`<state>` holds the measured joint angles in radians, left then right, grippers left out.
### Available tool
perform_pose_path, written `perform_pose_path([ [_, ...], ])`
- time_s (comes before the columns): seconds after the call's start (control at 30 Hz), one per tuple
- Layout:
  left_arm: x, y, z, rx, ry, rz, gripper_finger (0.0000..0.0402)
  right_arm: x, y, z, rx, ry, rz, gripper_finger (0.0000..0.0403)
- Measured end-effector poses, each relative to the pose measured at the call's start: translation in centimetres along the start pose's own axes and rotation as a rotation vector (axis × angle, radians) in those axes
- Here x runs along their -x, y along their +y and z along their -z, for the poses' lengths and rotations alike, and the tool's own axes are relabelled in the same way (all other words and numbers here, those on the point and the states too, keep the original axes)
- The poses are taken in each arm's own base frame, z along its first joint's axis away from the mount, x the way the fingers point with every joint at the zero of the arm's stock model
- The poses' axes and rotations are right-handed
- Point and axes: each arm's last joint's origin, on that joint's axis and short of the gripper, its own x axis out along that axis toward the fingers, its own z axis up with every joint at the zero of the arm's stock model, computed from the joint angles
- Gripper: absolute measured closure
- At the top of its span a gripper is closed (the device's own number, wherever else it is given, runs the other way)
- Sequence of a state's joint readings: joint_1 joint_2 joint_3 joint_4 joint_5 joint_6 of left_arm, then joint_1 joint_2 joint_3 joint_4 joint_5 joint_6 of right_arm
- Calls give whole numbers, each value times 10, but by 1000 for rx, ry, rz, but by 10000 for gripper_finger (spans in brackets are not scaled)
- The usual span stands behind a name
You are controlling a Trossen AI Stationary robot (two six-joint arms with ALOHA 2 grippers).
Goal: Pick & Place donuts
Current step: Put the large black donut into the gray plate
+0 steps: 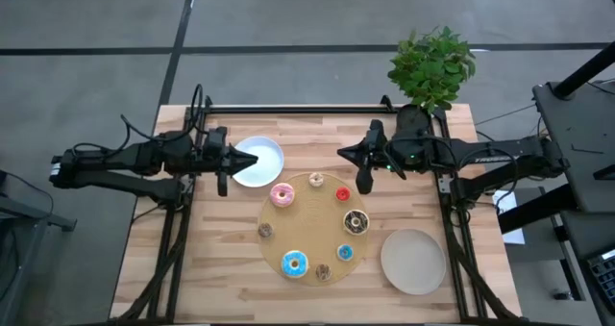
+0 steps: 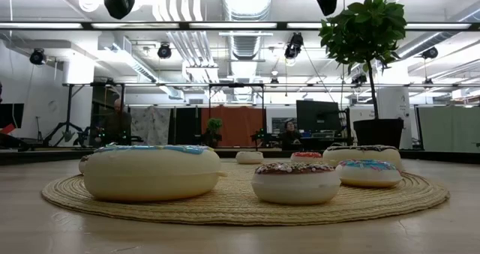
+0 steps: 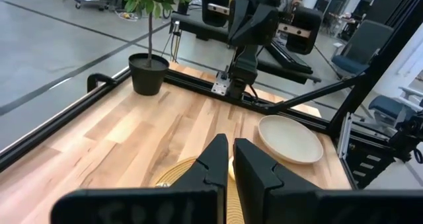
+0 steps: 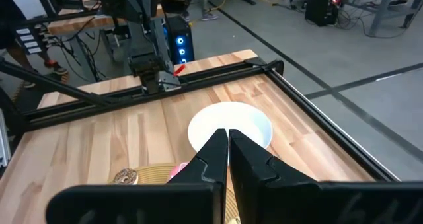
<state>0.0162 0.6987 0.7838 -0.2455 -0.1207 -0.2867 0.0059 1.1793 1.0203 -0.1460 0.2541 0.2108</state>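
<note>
On the round woven mat (image 1: 309, 206) near the middle of the worktop (image 1: 221, 268) lie the donuts: a pink one (image 1: 282, 195), a blue one (image 1: 294, 263), a chocolate one (image 1: 356, 221), a small red one (image 1: 344, 193) and a few smaller rings along the mat's rim. Above the white plate (image 1: 269, 153), by the worktop's far edge, hangs the left gripper (image 1: 252, 159), fingers pressed together on nothing; the right gripper (image 1: 342, 152) hangs opposite, beside the potted plant (image 1: 430, 71), likewise pressed together and empty. A beige plate (image 1: 413, 261) sits near the right front corner, apart from the mat.
</note>
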Motion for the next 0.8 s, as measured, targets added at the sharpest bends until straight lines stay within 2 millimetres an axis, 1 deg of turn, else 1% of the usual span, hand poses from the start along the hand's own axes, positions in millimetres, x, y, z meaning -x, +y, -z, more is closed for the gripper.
perform_pose_path([
  [0.53,0,0,0,0,2,0,402,0,0,0,-2,-3,-1,394],
  [0.8,0,0,0,1,2,0,402,0,1,-1,-73,-2,-20,394],
])
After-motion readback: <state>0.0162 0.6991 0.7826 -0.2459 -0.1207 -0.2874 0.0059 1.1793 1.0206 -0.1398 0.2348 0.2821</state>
